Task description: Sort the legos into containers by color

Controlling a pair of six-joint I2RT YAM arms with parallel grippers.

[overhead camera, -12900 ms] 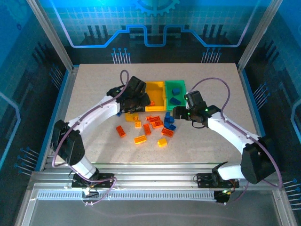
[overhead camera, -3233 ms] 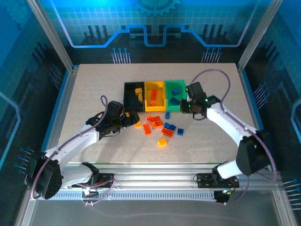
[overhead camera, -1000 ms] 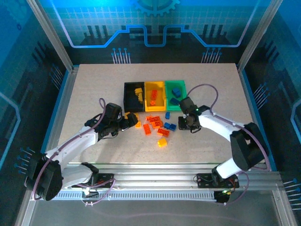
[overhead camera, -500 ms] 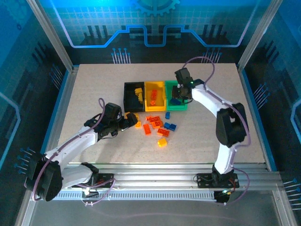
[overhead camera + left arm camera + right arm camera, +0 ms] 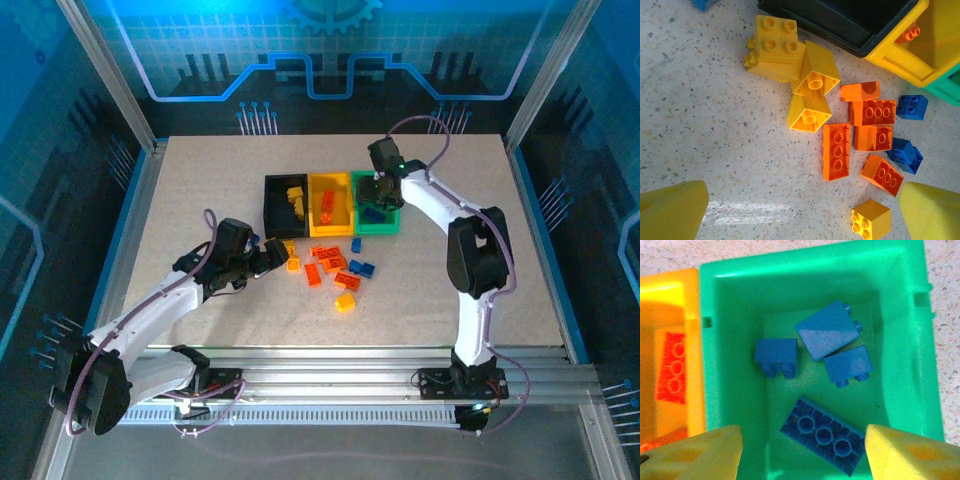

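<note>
A second ago the right end effector (image 5: 377, 188) was low over the loose pile. Now it hangs over the green bin (image 5: 900, 340), fingers spread wide and empty, with four blue bricks (image 5: 822, 432) on the bin floor beneath. The blue brick that lay at the pile's right edge is gone from the counter (image 5: 200, 180), so it was most likely just dropped here, though the release itself isn't shown. A few loose blue bricks (image 5: 368, 268) remain, along with orange bricks (image 5: 836, 151) and yellow bricks (image 5: 810, 82). The right arm is stretched far forward, wrist pointing down. The left arm has barely moved: it is bent low, with the left end effector (image 5: 268, 258) wide open and empty above the yellow bricks, near the black bin (image 5: 272, 190)
</note>
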